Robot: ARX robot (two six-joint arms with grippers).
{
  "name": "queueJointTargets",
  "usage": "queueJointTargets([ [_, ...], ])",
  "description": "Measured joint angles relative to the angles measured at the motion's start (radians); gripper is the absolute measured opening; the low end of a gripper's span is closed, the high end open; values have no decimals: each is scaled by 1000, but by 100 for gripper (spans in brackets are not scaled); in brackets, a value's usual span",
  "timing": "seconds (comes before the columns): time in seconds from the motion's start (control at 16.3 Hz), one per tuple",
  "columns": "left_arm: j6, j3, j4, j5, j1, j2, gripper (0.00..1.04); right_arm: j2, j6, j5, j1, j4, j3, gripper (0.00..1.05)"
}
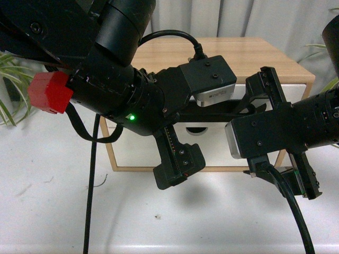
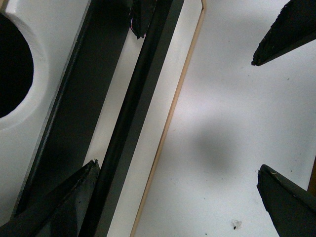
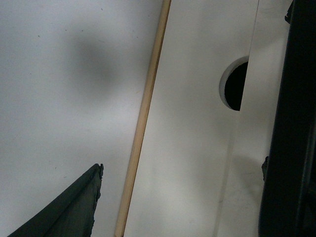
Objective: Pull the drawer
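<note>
Drawer handle between left gripper's spread fingers; right gripper likewise spread

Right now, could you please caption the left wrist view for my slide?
Open left gripper straddling the black bar handle of the drawer, white table beyond.

Front view faces cabinet; both wrist views close, share drawer.

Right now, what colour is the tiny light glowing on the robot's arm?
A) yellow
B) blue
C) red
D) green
D: in the front view a small green light glows on the dark body of the left arm. The red thing nearby is a block, not a light.
</note>
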Motion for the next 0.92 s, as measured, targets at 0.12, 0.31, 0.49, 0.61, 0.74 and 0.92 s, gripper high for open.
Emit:
queueJointTargets([
  [0.12,0,-1,0,0,0,0,98,-4,8,-1,0,2,-6,98],
  [0.31,0,-14,5,6,-4,-6,98,-19,22,0,-1,3,-25,98],
  [0.49,2,-137,54,11,-20,-83,98,-109,55,30,16,22,-149,98],
  [0.61,1,-192,76,11,-28,-119,98,-140,74,31,31,46,-194,98],
  [0.74,-11,-239,107,11,-40,-149,98,-173,92,32,47,78,-247,98],
  [0.92,-34,-315,136,10,-64,-205,98,-235,130,40,74,116,-333,98],
])
